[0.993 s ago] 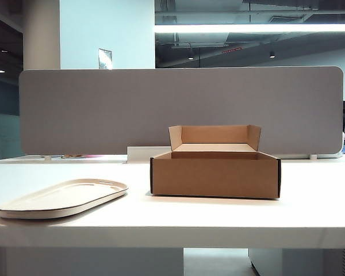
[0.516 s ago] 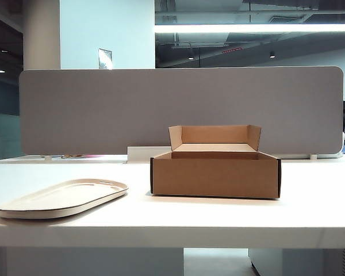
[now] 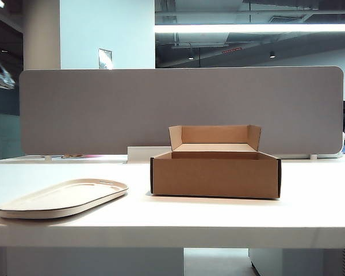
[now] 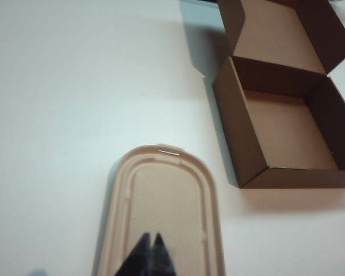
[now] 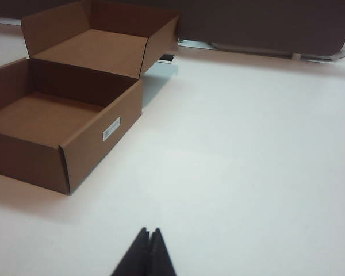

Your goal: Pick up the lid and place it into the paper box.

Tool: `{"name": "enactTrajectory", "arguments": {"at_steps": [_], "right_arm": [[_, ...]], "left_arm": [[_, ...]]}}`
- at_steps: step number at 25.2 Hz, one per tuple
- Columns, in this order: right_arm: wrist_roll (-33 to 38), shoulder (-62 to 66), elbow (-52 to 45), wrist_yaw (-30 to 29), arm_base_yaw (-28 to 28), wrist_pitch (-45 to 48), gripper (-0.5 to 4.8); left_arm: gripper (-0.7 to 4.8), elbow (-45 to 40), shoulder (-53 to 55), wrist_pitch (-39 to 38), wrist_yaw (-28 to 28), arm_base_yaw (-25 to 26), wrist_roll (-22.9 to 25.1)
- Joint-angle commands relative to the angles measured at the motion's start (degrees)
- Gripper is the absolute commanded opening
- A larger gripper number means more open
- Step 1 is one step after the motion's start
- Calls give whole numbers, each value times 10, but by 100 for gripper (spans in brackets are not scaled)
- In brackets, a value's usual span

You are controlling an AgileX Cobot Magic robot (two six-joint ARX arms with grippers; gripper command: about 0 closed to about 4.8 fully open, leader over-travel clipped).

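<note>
- While the left claw (image 4: pixel 151 248) hangs above the lid (image 4: pixel 161 213) with its tips pressed together, the lid lies flat on the white counter (image 4: pixel 63 86) directly beneath it.
- Beyond that claw and off to one side, the paper box (image 4: pixel 284 123) sits open, apart from the lid.
- Right claw (image 5: pixel 148 244): tips together, gripping nothing, over bare counter with the box ahead of it, off to one side.

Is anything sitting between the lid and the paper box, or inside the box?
Nothing visible. Only bare table lies between the lid and the paper box, and the box interior looks empty. The left gripper, jaws shut, is above the lid; the right gripper is beside the box.
</note>
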Motion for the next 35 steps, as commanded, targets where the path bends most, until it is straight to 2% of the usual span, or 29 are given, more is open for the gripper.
{"name": "enactTrajectory", "arguments": {"at_steps": [1,2,5,6,9,14,16,20,33,35], "right_arm": [[1,-1,-3,-2,1,3,-1],[1,-1,-3,-2,0,3,-1],[1,-1,-3,-2,1,3,-1],[1,-1,-3,-1,1,3,-1],[1,-1,-3,-2,1,3,-1],[1,-1,-3,-1,1,2,-1],[1,-1,-3,-1,1,0,-1],[3,-1,-3,-2,1,-1,-1],[3,-1,-3,-3,1,-1,-1],[3,-1,-3,-3,1,-1,-1]], "left_arm": [[-1,37,51,-6,11,0,28],[17,59,90,-9,11,0,36],[136,87,150,-9,12,0,37],[156,96,168,-9,12,0,37],[161,125,225,-21,12,0,40],[166,195,337,-61,30,0,81],[220,235,401,-88,53,0,99],[220,280,466,-134,60,0,133],[209,280,535,-75,66,-7,140],[205,280,538,-68,89,-11,140]]}}
